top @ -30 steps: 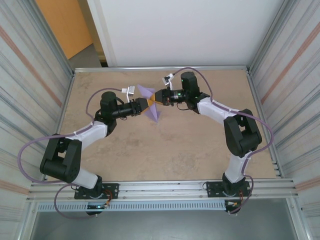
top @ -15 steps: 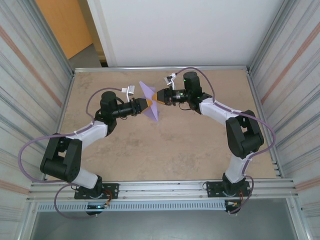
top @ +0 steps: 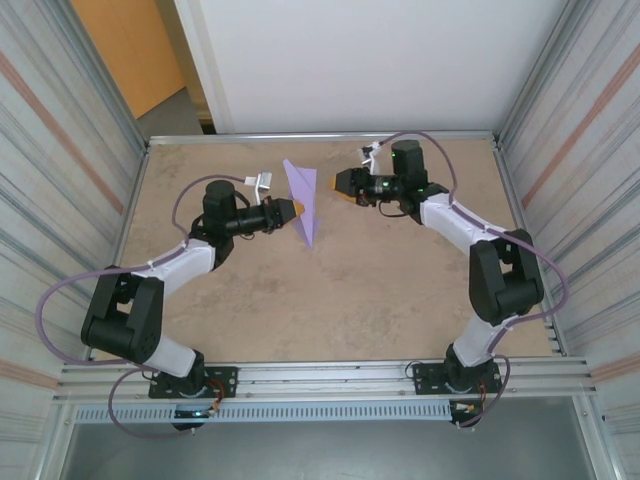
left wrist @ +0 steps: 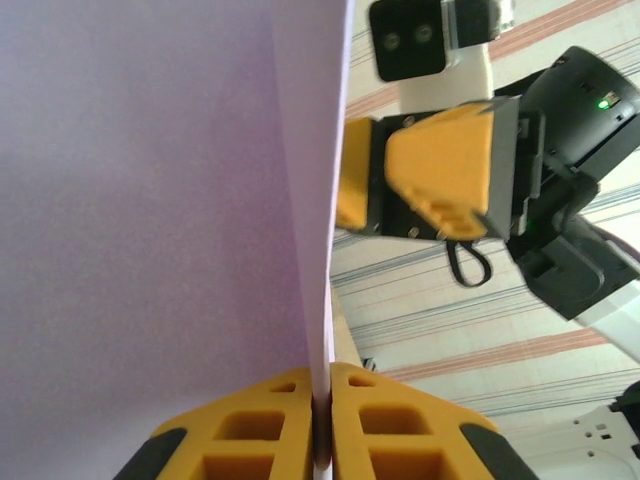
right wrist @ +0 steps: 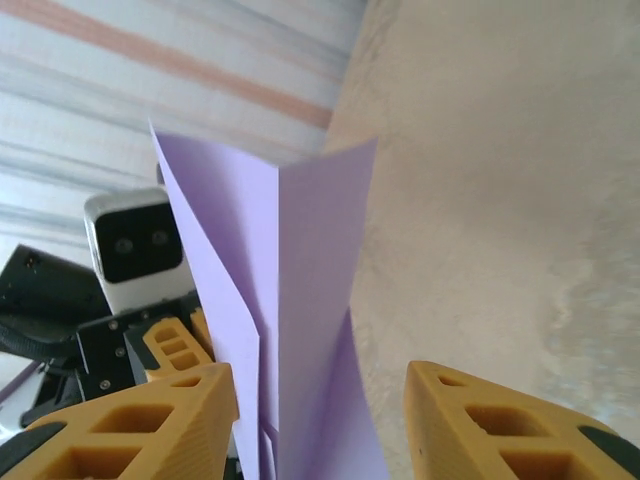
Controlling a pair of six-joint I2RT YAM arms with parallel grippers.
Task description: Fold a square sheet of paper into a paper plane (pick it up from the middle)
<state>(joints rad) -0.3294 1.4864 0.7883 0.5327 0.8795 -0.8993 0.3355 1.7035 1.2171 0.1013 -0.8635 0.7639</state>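
Note:
The square sheet of paper is folded into a narrow, pointed lilac paper plane (top: 303, 200), held on edge above the table's back middle. My left gripper (top: 296, 208) is shut on its folded edge; in the left wrist view the paper plane (left wrist: 150, 200) runs up from between the closed yellow fingers of that gripper (left wrist: 322, 378). My right gripper (top: 338, 183) is open and stands apart to the right of the plane. In the right wrist view the paper plane (right wrist: 310, 280) stands between the spread fingers of the right gripper (right wrist: 318, 372), touching neither pad.
The sandy table (top: 330, 300) has a metal rim (top: 320, 137) and corrugated walls (top: 580, 150) on both sides. Both arm bases sit on the rail (top: 320, 380) at the near edge. The two grippers face each other closely across the paper.
My right gripper has opened, let go of the plane and drawn back to the right. My left gripper has closed on the plane, which now stands more upright.

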